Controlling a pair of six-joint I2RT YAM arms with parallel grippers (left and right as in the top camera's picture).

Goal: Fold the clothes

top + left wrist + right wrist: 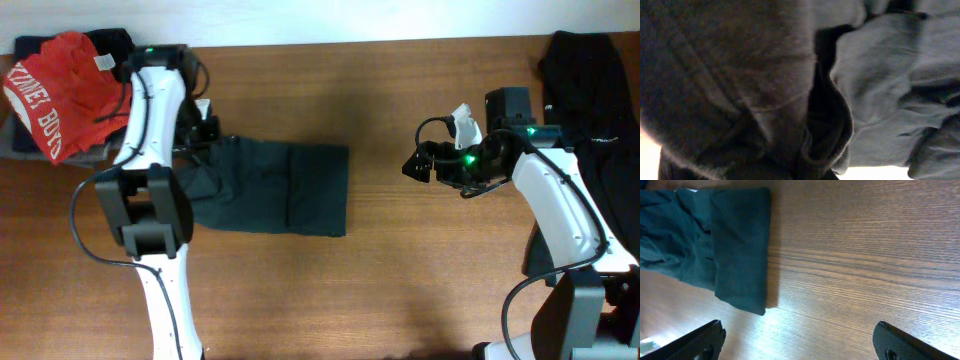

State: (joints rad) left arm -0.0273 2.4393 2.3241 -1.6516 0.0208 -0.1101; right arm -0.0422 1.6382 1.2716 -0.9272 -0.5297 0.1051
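- Left wrist view is filled edge to edge by the dark green garment (740,75), creased and bunched, with a deep black fold down the middle. The left fingers do not show here, but they are clamped on cloth.
- Right wrist view shows the right fingers (700,342) wide apart and released, nothing between them, low in the frame over bare bench (865,255). The garment's squared-off end lies ahead of them in the upper left, well apart.
- From overhead, the garment lies centre-left, its long axis running left to right across the frame. The left fingers (205,130) sit at its upper left end, so the left arm is much the nearer. The right fingers point at its right edge from the right, with open bench between.
- We judge the next fold depends on that axis: the left arm must carry the left end over to the right.
- The left arm covers the garment's left end, so we cannot make out the collar or sleeves there.
- Farthest off, a red shirt (55,95) lies in the upper left corner and a black heap (590,70) in the upper right, both cut off by the frame.
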